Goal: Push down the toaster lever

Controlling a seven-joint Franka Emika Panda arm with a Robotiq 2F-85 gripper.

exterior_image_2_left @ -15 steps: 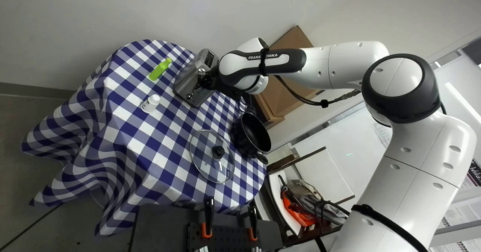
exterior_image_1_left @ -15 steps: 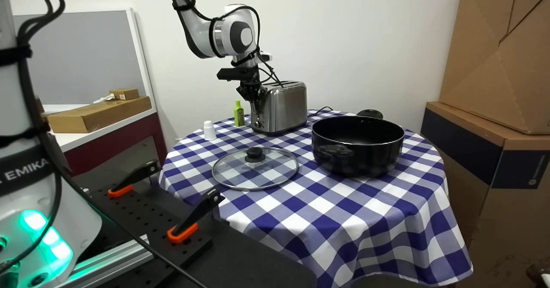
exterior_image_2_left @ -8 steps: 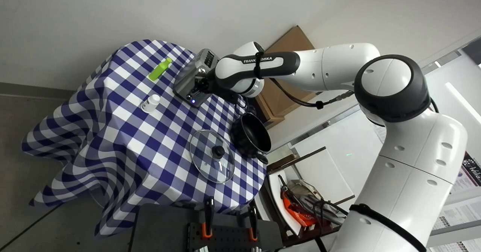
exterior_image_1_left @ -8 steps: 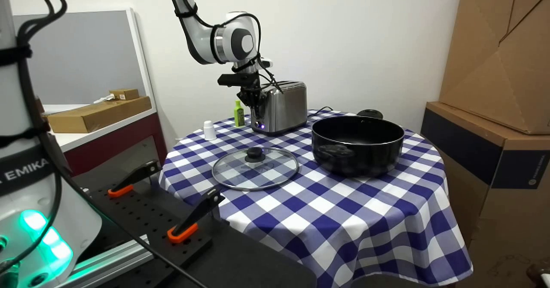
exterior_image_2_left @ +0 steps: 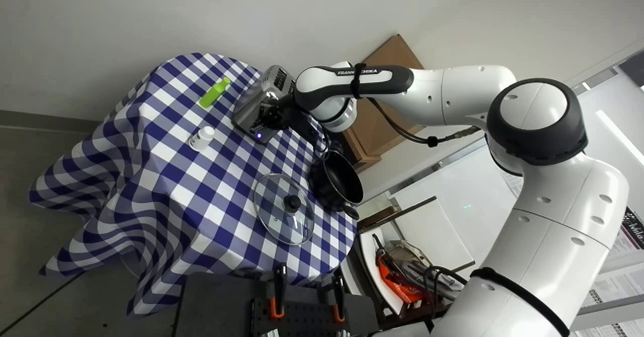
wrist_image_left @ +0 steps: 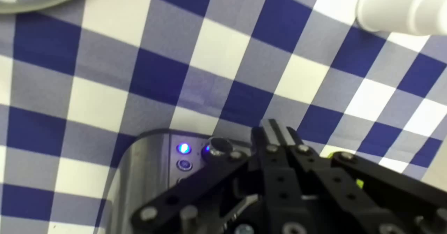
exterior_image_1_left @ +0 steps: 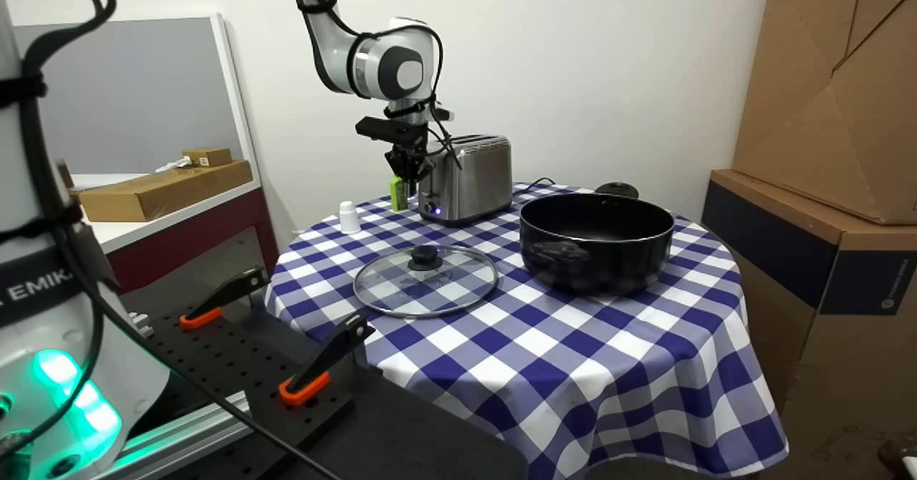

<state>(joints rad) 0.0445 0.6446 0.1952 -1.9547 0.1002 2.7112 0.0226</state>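
Note:
A silver toaster point(exterior_image_1_left: 487, 179) stands at the back of the table. It also shows in an exterior view point(exterior_image_2_left: 246, 109) and at the bottom of the wrist view point(wrist_image_left: 139, 181). A blue light point(wrist_image_left: 184, 148) glows on its control panel beside a round dark knob point(wrist_image_left: 220, 146). My gripper point(wrist_image_left: 277, 131) is shut with nothing between its fingers. It points down beside the toaster's control end, slightly apart from it in an exterior view point(exterior_image_1_left: 410, 188). I cannot make out the toaster lever; the gripper hides part of that end.
A green bottle point(exterior_image_1_left: 398, 197) stands behind my gripper. A white bottle point(exterior_image_1_left: 349, 218) is close by. A glass lid point(exterior_image_1_left: 426, 281) and black pot point(exterior_image_1_left: 596, 243) sit nearer the front. Cardboard boxes point(exterior_image_1_left: 845, 93) stand beside the table.
My gripper went down along the toaster's control end, then moved away from the toaster toward the green bottle. The blue toaster light came on between the first and second moments.

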